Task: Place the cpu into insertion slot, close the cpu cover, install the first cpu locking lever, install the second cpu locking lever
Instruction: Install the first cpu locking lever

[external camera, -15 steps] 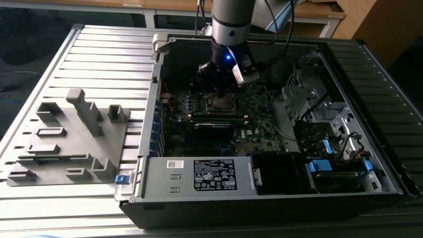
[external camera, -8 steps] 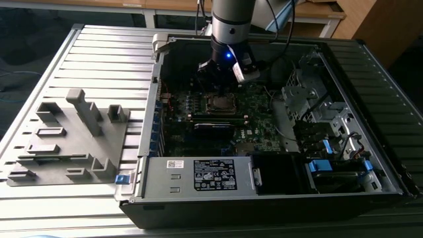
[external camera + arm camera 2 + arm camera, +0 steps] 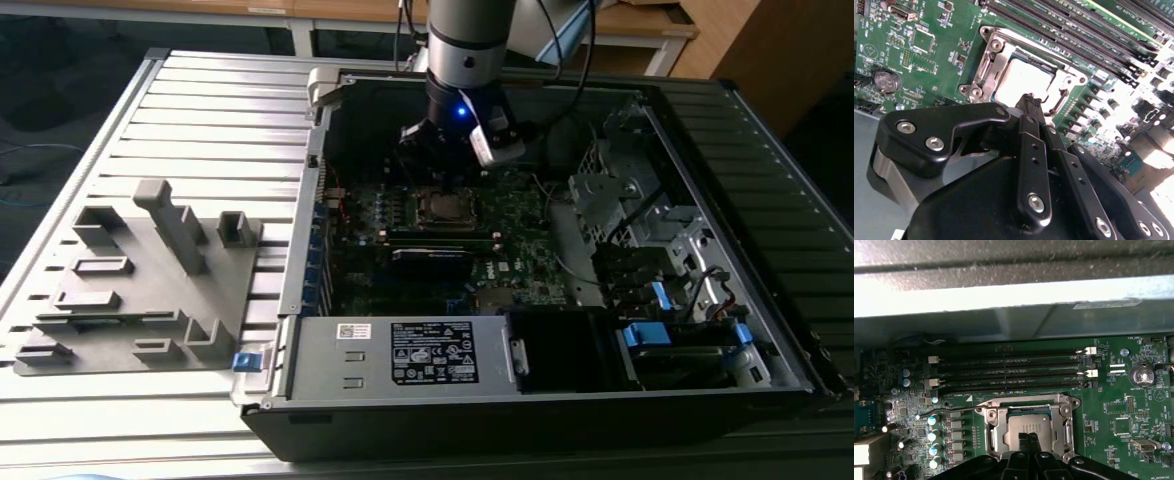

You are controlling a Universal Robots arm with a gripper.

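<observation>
The cpu (image 3: pixel 1029 424) lies in the insertion slot (image 3: pixel 994 432), its grey metal top showing through the cut-out of the cpu cover (image 3: pixel 1026 407). The silver cover frame (image 3: pixel 996 62) lies flat around the chip (image 3: pixel 1021 80). My gripper (image 3: pixel 1029 439) is shut, its two black fingertips pressed together with nothing between them, right over the chip's near edge (image 3: pixel 1031 100). In the exterior view the gripper (image 3: pixel 446 192) hangs from the arm just above the socket (image 3: pixel 445 207). A thin metal locking lever (image 3: pixel 949 412) sticks out sideways from the socket's corner.
Long black memory slots (image 3: pixel 1009 372) run beside the socket, with a coin battery (image 3: pixel 1141 375) farther along. The case walls, a drive cage (image 3: pixel 641 210) and the power supply (image 3: pixel 427 350) surround the board. A grey fixture tray (image 3: pixel 147 270) lies on the exterior view's left.
</observation>
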